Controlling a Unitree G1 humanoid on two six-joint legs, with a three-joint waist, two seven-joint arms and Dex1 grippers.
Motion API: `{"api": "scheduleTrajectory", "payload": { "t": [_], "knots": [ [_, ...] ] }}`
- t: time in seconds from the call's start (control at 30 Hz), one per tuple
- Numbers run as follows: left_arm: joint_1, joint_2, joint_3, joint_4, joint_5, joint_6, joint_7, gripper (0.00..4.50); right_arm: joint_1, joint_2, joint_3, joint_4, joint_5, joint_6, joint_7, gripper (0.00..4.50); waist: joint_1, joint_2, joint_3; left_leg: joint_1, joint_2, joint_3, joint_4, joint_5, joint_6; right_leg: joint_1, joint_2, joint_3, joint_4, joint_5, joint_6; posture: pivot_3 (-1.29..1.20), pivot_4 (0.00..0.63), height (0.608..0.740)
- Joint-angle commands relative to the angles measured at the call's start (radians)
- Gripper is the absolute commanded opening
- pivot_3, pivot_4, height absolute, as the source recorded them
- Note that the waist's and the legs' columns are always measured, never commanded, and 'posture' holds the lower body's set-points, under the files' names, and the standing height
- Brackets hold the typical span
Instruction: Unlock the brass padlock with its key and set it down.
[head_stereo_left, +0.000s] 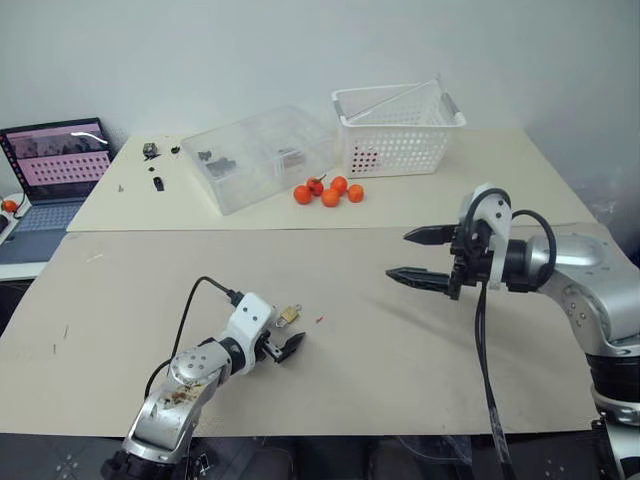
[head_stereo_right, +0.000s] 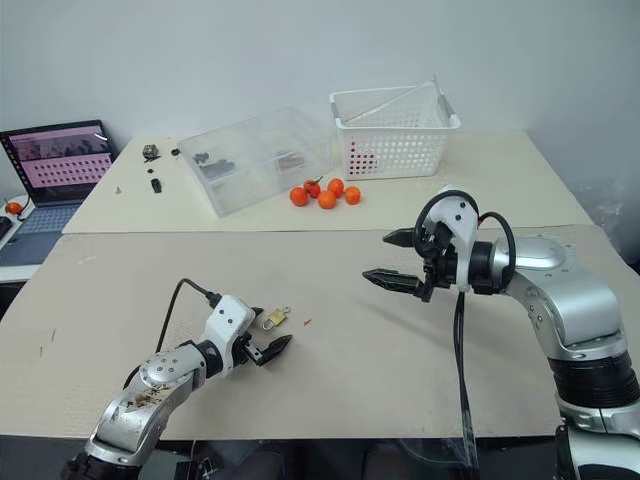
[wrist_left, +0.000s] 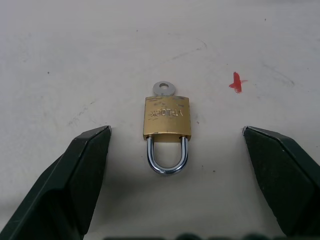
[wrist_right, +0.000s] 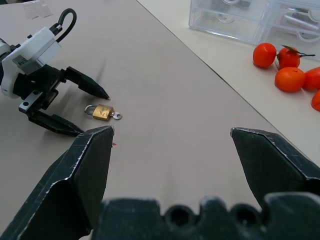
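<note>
On the bench (head_stereo_left: 420, 370), the brass padlock (wrist_left: 167, 117) lies flat between the left gripper's (wrist_left: 175, 150) wide-open, empty fingers, key (wrist_left: 163, 89) in its base. Close squarely on the body; the right gripper (head_stereo_left: 418, 256), also wide open and empty, waits above

Brass padlock (wrist_left: 167, 117) showing stamped lettering upside down in the left wrist view, reading roughly "YT-LOCK", small red cross mark (wrist_left: 236, 82) sitting on the table (wrist_left: 75, 60) near it

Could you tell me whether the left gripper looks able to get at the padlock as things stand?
Probably yes: the left gripper is open, the padlock lies flat between its fingertips, nothing between.
</note>
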Motion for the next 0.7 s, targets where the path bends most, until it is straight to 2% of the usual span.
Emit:
{"api": "scheduleTrajectory", "payload": {
  "t": [0.03, 0.1, 0.23, 0.33, 0.53, 0.7],
  "knots": [
    [-0.007, 0.002, -0.012, -0.003, 0.013, -0.004, 0.002, 4.24, -0.008, -0.014, -0.039, -0.041, 0.019, 0.000, -0.006, 4.48, 0.000, 0.000, 0.000, 0.000, 0.000, 0.000, 0.000, 0.000, 0.000, 0.000, 0.000, 0.000, 0.000, 0.000, 0.000, 0.00, 0.150, 0.740],
    [-0.005, 0.000, -0.012, -0.002, 0.010, 0.003, 0.003, 3.63, -0.009, -0.016, -0.037, -0.040, 0.017, -0.002, -0.008, 4.50, 0.000, 0.000, 0.000, 0.000, 0.000, 0.000, 0.000, 0.000, 0.000, 0.000, 0.000, 0.000, 0.000, 0.000, 0.000, 0.00, 0.150, 0.740],
    [-0.002, -0.003, -0.010, 0.001, 0.004, 0.015, 0.006, 1.93, -0.010, -0.019, -0.037, -0.039, 0.015, -0.001, -0.009, 4.50, 0.000, 0.000, 0.000, 0.001, 0.000, 0.000, 0.000, 0.000, 0.000, 0.001, 0.000, 0.000, 0.000, 0.000, 0.000, 0.00, 0.150, 0.740],
    [-0.005, -0.004, -0.008, 0.009, 0.003, 0.017, 0.007, 0.91, -0.006, -0.022, -0.038, -0.042, 0.016, -0.001, -0.011, 4.50, 0.000, 0.000, 0.000, 0.001, 0.000, 0.000, 0.000, 0.000, 0.000, 0.001, 0.000, 0.000, 0.000, 0.000, 0.000, 0.00, 0.150, 0.740],
    [-0.047, 0.018, 0.055, 0.070, -0.041, 0.015, -0.040, 0.81, -0.008, -0.025, -0.027, -0.052, 0.021, 0.005, -0.006, 4.50, 0.000, 0.000, 0.000, 0.001, 0.000, 0.000, 0.000, 0.000, 0.000, 0.001, 0.000, 0.000, 0.000, 0.000, 0.000, 0.00, 0.150, 0.740],
    [-0.220, 0.132, 0.181, 0.245, -0.201, 0.061, -0.253, 0.81, -0.015, -0.066, 0.058, -0.036, -0.064, -0.062, 0.049, 4.50, -0.003, 0.000, 0.000, 0.001, 0.002, -0.001, 0.001, 0.000, 0.000, 0.001, 0.006, -0.003, 0.000, 0.002, -0.003, 0.00, 0.150, 0.740]
  ]
}}
